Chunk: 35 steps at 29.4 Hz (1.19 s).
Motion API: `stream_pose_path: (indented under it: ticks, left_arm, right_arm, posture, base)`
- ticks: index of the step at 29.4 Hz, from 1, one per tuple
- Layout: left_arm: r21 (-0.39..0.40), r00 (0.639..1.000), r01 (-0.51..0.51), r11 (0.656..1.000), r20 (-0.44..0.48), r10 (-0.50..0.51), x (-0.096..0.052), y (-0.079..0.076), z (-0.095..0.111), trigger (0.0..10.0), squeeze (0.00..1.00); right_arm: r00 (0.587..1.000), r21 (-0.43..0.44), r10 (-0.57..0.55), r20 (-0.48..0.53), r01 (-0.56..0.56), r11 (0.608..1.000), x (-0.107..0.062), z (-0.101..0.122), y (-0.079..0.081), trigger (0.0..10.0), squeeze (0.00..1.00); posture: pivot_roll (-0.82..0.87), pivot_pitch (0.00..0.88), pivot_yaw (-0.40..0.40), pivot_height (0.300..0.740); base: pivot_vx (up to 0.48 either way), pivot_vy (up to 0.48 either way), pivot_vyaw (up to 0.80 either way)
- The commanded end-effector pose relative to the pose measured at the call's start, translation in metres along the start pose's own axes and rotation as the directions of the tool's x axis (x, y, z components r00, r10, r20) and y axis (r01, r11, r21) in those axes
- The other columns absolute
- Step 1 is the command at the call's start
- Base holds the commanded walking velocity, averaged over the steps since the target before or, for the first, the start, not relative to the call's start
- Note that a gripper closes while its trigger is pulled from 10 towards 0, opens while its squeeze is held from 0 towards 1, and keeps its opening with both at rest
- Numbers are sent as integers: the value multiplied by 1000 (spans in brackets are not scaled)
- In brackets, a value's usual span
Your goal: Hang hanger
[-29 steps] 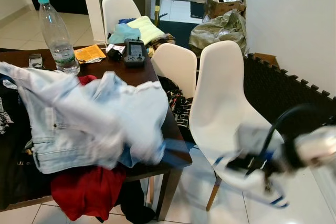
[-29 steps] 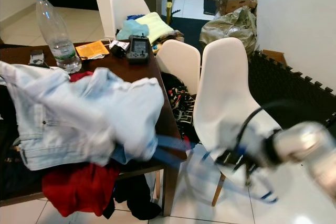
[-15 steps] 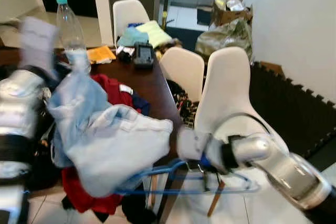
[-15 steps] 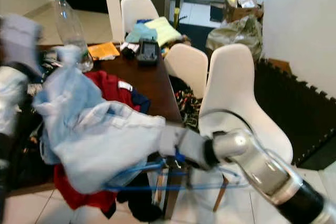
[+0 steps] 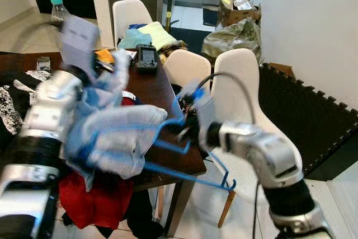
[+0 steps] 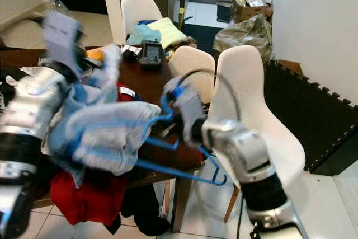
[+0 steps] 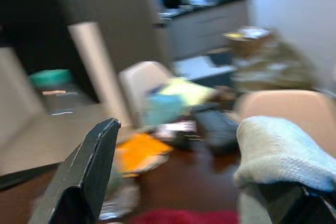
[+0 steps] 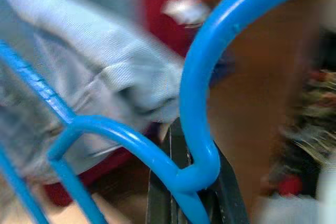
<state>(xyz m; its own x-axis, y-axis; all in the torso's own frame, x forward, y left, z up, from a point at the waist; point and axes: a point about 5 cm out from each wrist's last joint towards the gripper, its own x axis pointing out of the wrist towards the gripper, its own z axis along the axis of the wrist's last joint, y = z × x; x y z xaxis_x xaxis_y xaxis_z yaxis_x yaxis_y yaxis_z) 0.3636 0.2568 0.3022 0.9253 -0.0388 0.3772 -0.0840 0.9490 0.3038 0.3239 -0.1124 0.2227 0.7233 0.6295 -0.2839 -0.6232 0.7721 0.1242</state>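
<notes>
A blue wire hanger (image 5: 190, 176) is held up over the table's near corner, tilted, with its hook (image 8: 199, 66) rising above my right gripper (image 8: 184, 182). That gripper is shut on the hanger's neck. One arm of the hanger passes in front of a light blue denim garment (image 5: 120, 138) that hangs bunched in the air off my left arm. In the left wrist view my left gripper (image 7: 189, 156) has its fingers (image 7: 84, 182) spread wide, with a fold of the denim (image 7: 283, 156) draped over one of them. Both arms are blurred.
A dark wooden table (image 5: 151, 88) carries a red garment (image 5: 89, 200) hanging off its front edge, a black device (image 5: 146, 58) and a water bottle (image 5: 56, 6). White chairs (image 5: 240, 93) stand close on the right. Bags (image 5: 232, 29) and a black foam mat (image 5: 302, 116) line the wall.
The denim has come up off the table on my left arm. My right gripper has moved the hanger left from over the chair to in front of the garment. The camera shifted slightly.
</notes>
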Motion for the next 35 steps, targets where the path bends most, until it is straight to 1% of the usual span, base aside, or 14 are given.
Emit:
stream_pose_path:
  ticks: [1, 3, 7, 11, 13, 14, 15, 17, 21, 24, 29, 33, 34, 35]
  left_arm:
    - [5, 1000, -23, 1000, 18, 23, 1, 3, 3, 10000, 541]
    - [71, 963, -268, 961, 12, 268, -10, 61, 6, 10000, 404]
    - [75, 915, -399, 914, -34, 402, -21, 87, 1, 10000, 263]
    - [43, 943, -262, 964, -201, 266, -25, 68, -29, 10000, 157]
    - [6, 950, -162, 987, -271, 157, -26, 52, -42, 10000, 204]
    - [-138, 943, 19, 990, -327, -64, -28, 18, -55, 10000, 365]
    - [-231, 907, 236, 944, -296, -300, -35, -17, -56, 10000, 1000]
    - [-421, 807, 453, 786, -180, -562, -48, -62, -45, 10000, 1000]
    - [-458, 766, 514, 726, -136, -628, -53, -72, -39, 10000, 1000]
    - [-560, 586, 655, 507, -47, -809, -72, -78, -23, 10000, 1000]
    - [-532, 517, 739, 413, 55, -854, -83, -62, -3, 10000, 1000]
    - [-515, 516, 757, 402, 95, -851, -84, -53, 6, 10000, 1000]
    - [-492, 676, 658, 570, 52, -735, -69, -17, 8, 10000, 1000]
    - [-483, 734, 600, 638, 14, -679, -64, -6, 5, 10000, 1000]
  right_arm:
    - [999, 37, -16, 31, 15, 999, -2, 5, -4, 10000, 0]
    - [975, 69, -217, 57, 213, 975, -16, 16, -39, 10000, 0]
    - [949, 20, -312, 34, 312, 950, -20, 14, -50, 10000, 0]
    - [952, -64, -305, -30, 303, 951, -13, 4, -40, 10000, 0]
    - [960, -89, -276, -56, 271, 959, -9, 0, -33, 10000, 0]
    - [973, -122, -214, -89, 203, 972, -5, -5, -20, 10000, 0]
    - [979, -141, -175, -109, 159, 977, -3, -9, -12, 10000, 0]
    - [980, -155, -156, -125, 137, 978, -2, -12, -8, 10000, 0]
    - [979, -156, -162, -126, 141, 978, -2, -12, -9, 10000, 0]
    - [975, -173, -184, -126, 161, 972, -3, -11, -13, 10000, 0]
    - [974, -189, -187, -129, 161, 969, -3, -12, -13, 10000, 0]
    - [974, -198, -185, -131, 157, 967, -4, -12, -13, 10000, 0]
    - [971, -246, -202, -127, 166, 955, -8, -9, -19, 10000, 0]
    - [969, -258, -214, -120, 178, 950, -11, -7, -23, 10000, 0]
  posture:
    - [114, 61, -44, 740]
    - [119, 64, -45, 740]
    - [129, 64, -46, 740]
    - [138, 63, -46, 740]
    - [138, 63, -46, 740]
    - [139, 63, -46, 740]
    - [138, 63, -46, 740]
    - [135, 64, -44, 740]
    - [135, 63, -45, 740]
    - [133, 64, -44, 740]
    - [134, 65, -41, 740]
    - [137, 65, -42, 740]
    - [141, 65, -45, 740]
    - [141, 65, -45, 740]
  base:
    - [0, 0, 0]
    - [0, 0, 0]
    - [0, 0, 0]
    - [0, 0, 0]
    - [0, 0, 0]
    - [0, 0, 0]
    - [0, 0, 0]
    - [0, 0, 0]
    - [0, 0, 0]
    - [0, 0, 0]
    - [0, 0, 0]
    - [0, 0, 0]
    - [0, 0, 0]
    - [0, 0, 0]
